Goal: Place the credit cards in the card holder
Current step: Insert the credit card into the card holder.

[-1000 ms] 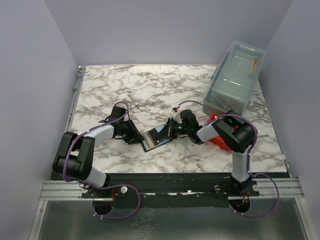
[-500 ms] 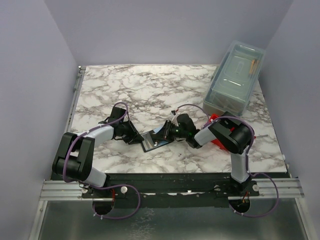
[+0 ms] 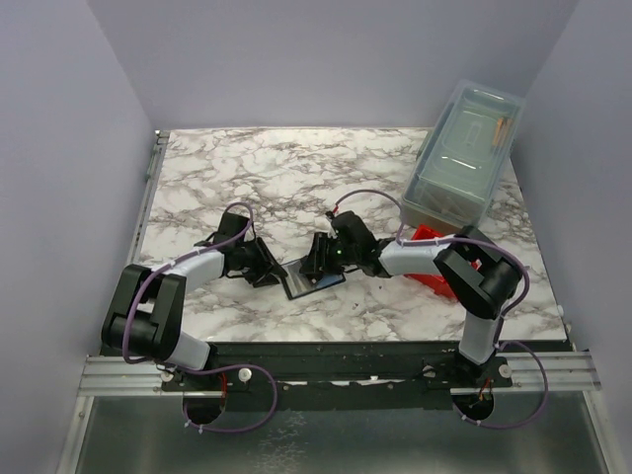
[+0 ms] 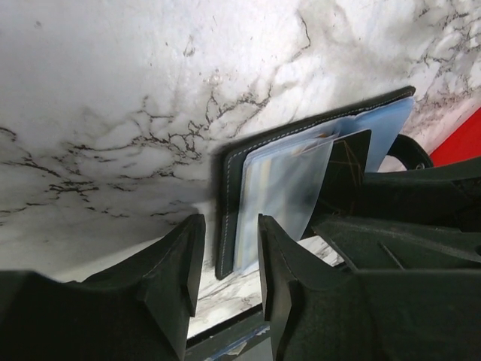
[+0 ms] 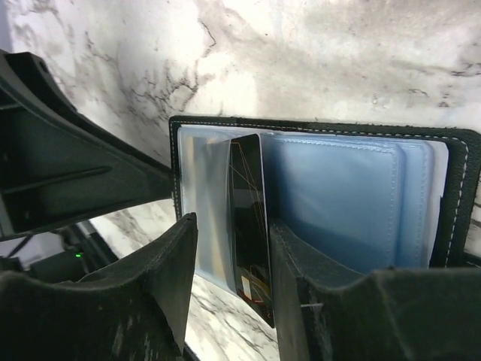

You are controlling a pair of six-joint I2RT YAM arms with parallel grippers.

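The card holder (image 3: 312, 280) lies open on the marble between both grippers, a black wallet with pale blue clear sleeves (image 5: 338, 195). In the right wrist view one credit card (image 5: 248, 203), dark-looking with orange-gold lines, lies slanted at a sleeve's mouth. My right gripper (image 5: 231, 223) is open, its fingers on either side of the card, which sits against the right finger. My left gripper (image 4: 229, 226) is open at the holder's left edge (image 4: 227, 218), the stitched corner between its fingertips. Seen from above, the left gripper (image 3: 269, 273) and the right gripper (image 3: 321, 259) flank the holder.
A red bin (image 3: 434, 269) sits beneath the right arm, and it shows as a red patch in the left wrist view (image 4: 460, 141). A clear lidded box (image 3: 464, 153) stands at the back right. Walls close in the table on three sides.
My right gripper has turned a little over the holder. The holder is in about the same place. The left arm has barely moved.
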